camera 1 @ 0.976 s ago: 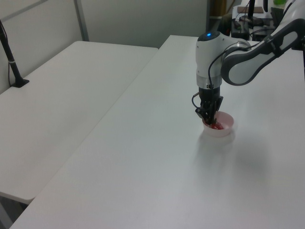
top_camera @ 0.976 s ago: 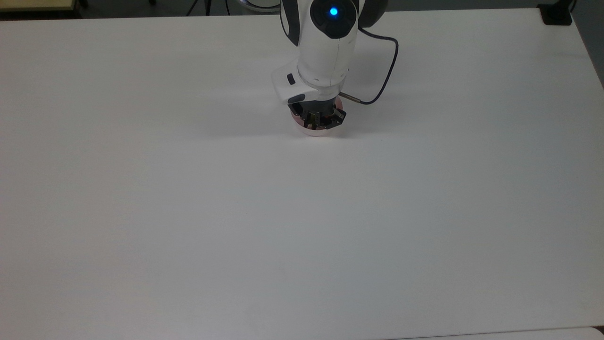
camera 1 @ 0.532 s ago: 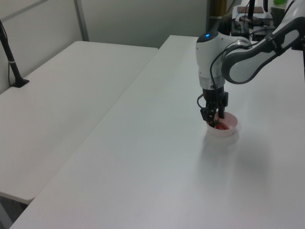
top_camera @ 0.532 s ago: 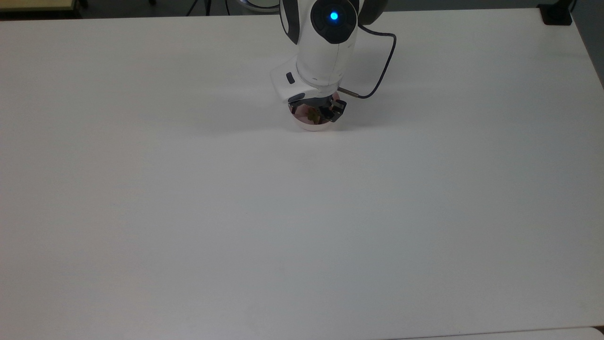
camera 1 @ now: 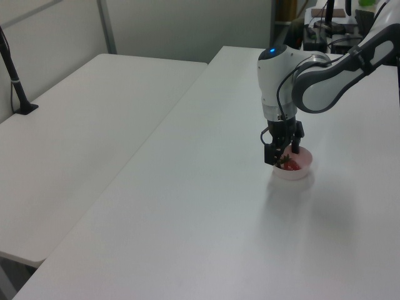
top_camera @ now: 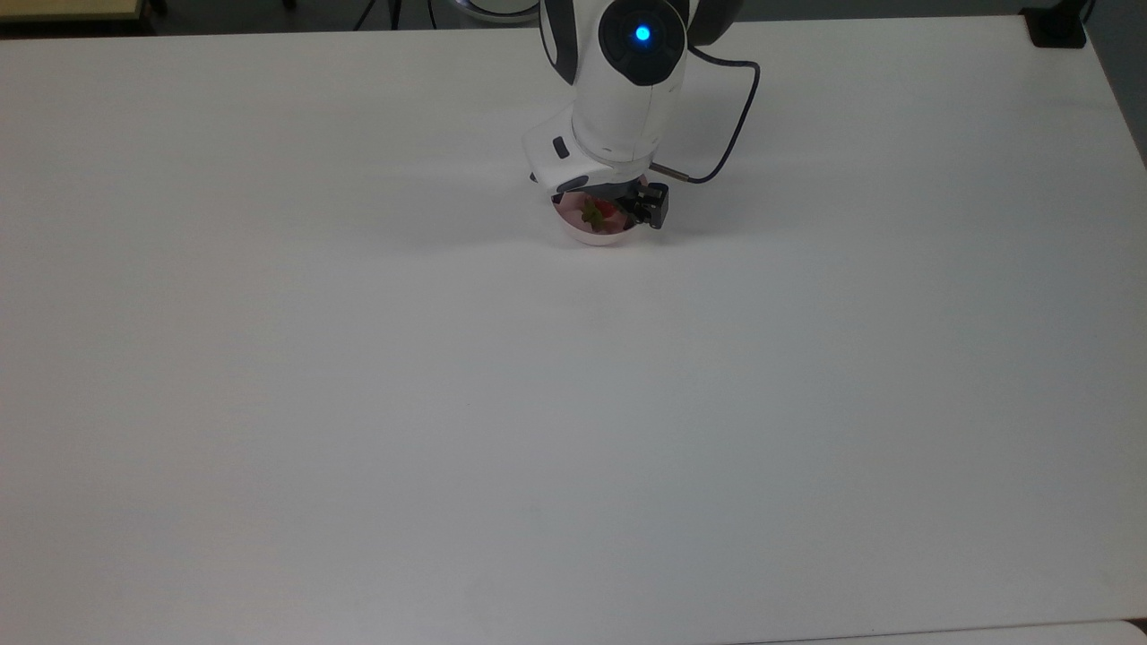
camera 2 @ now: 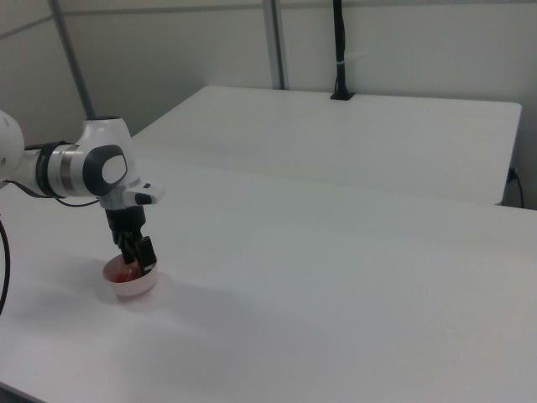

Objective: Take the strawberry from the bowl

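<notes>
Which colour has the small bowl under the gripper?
The bowl is plain pale pink, best seen in the left view.

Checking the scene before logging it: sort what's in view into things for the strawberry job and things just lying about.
For the job:
- strawberry
- bowl
- gripper

Lying about:
- white table, which merely carries the bowl
- neighbouring table
- black post

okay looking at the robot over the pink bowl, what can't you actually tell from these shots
- The far side of the bowl: hidden under the arm in the top view.
- The strawberry's shape in the right view: too small.
</notes>
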You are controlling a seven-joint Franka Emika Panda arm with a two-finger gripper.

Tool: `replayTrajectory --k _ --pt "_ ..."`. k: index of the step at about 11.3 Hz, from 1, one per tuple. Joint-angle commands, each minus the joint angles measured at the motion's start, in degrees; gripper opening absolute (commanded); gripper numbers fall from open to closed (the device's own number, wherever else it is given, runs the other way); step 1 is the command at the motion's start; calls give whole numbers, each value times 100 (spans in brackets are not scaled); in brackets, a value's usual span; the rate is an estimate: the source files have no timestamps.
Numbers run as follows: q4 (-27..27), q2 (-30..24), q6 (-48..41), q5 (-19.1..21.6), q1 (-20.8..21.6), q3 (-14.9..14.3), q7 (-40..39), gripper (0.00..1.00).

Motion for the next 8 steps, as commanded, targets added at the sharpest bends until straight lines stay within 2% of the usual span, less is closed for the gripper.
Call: replayTrajectory --k 1,3,5,8 --pt "-287 -133 -73 143 39 36 -84 84" --pt "-288 -133 -46 231 39 36 30 58" --pt "-288 -133 -20 293 48 36 48 40" --pt "-244 -203 -29 354 -4 36 31 32"
